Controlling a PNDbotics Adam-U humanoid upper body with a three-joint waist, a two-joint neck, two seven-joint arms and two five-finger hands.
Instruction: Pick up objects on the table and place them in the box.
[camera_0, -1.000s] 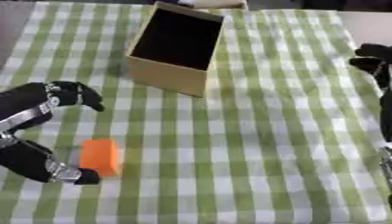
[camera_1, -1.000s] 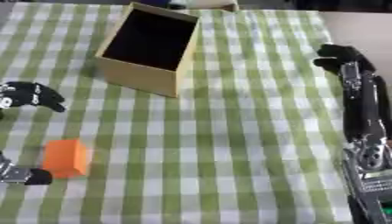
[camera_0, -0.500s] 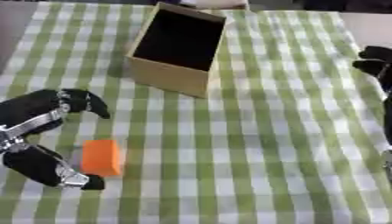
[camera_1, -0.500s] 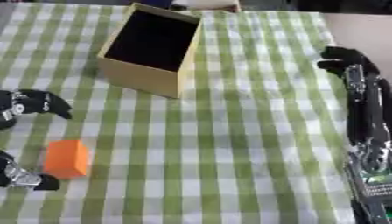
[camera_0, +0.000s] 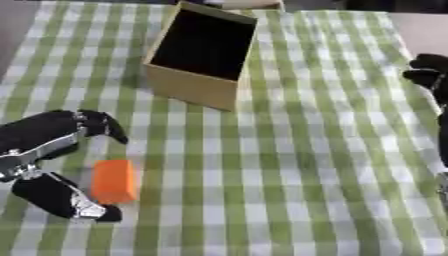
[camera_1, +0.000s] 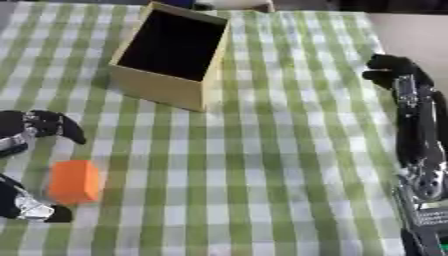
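An orange block (camera_0: 114, 181) lies on the green-and-white checked cloth (camera_0: 289, 165) at the near left. My left hand (camera_0: 35, 140) comes in from the left edge and straddles the block: its curved fingers (camera_0: 92, 125) hang just beyond the block, its thumb (camera_0: 66, 202) sits on the near side. Neither touches the block, so the hand is open. The tan open-topped box (camera_0: 188, 91) stands further back, left of centre, and its inside is dark. My right hand (camera_1: 392, 70) hovers over the table's right edge, far from the block.
My right forearm (camera_1: 418, 145) runs down the right side of the right eye view. A pale object (camera_0: 249, 4) shows at the far edge behind the box.
My left hand's fingers have come down and nearer to the orange block, narrowing the gap around it. The block, the box and the right hand stay in place.
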